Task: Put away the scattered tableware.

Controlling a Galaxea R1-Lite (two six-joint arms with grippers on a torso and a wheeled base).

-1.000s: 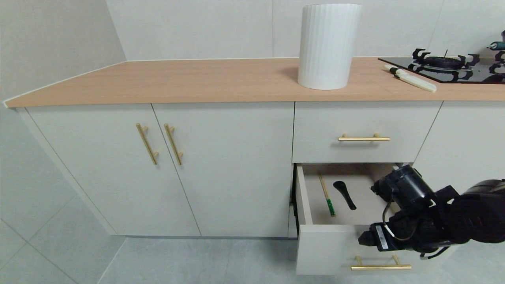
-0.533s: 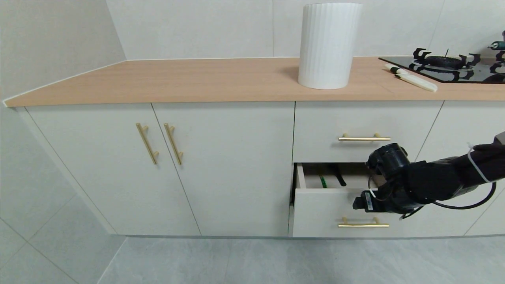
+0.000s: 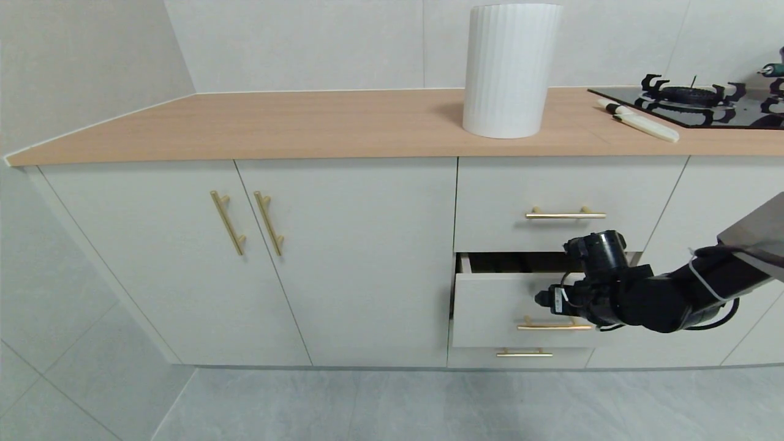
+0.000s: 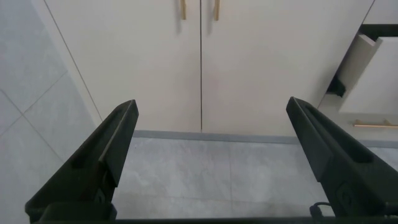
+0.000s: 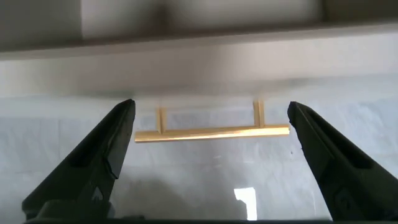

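Observation:
The middle drawer (image 3: 490, 306) of the cabinet stands almost shut, with a narrow dark gap along its top edge; its contents are hidden. My right gripper (image 3: 547, 300) rests against the drawer front just above its gold handle (image 3: 554, 325). In the right wrist view my right gripper (image 5: 211, 107) is open, with the gold handle (image 5: 211, 132) lying between its two fingers and nothing held. My left gripper (image 4: 211, 104) is open and empty, low in front of the cupboard doors (image 4: 200, 56). A white knife (image 3: 644, 126) lies on the countertop (image 3: 306, 125) by the stove.
A tall white ribbed cylinder (image 3: 509, 70) stands on the counter. A black gas stove (image 3: 692, 101) sits at the far right. The top drawer (image 3: 565, 215) is shut, and a bottom drawer handle (image 3: 523, 353) shows below. Two cupboard doors with gold handles (image 3: 245, 223) are shut.
The drawer has slid from wide open to nearly shut, with my right gripper moving in against its front. The chopsticks and black spoon inside have gone out of sight.

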